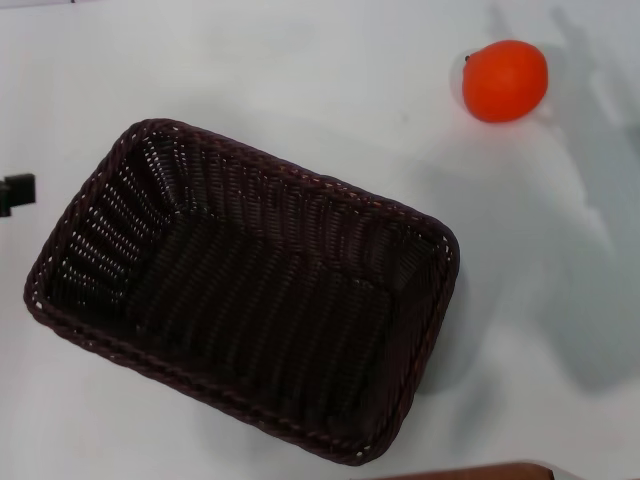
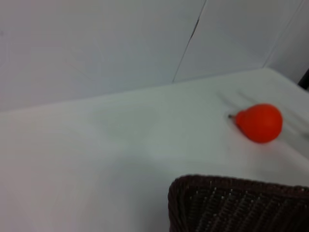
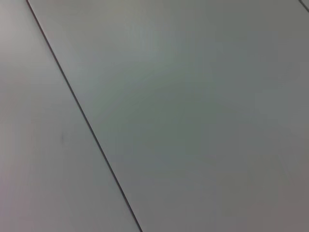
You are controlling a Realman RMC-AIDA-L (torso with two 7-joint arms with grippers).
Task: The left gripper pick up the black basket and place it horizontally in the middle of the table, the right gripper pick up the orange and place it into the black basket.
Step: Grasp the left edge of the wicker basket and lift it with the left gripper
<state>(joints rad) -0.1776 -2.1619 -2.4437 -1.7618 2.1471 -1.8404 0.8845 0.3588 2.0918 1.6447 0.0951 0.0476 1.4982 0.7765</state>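
The black basket (image 1: 250, 290) lies on the white table (image 1: 300, 80), empty, slanted from upper left to lower right. Its rim corner also shows in the left wrist view (image 2: 241, 205). The orange (image 1: 505, 80) sits on the table at the far right, apart from the basket; it also shows in the left wrist view (image 2: 260, 123). My left gripper (image 1: 17, 192) shows only as a small flat black piece at the left edge, just off the basket's left end. My right gripper is out of view; its wrist view shows only a plain grey wall.
A brown edge (image 1: 470, 472) shows at the bottom of the head view. Grey wall panels (image 2: 96, 43) stand behind the table's far edge. Bare table surface lies between the basket and the orange.
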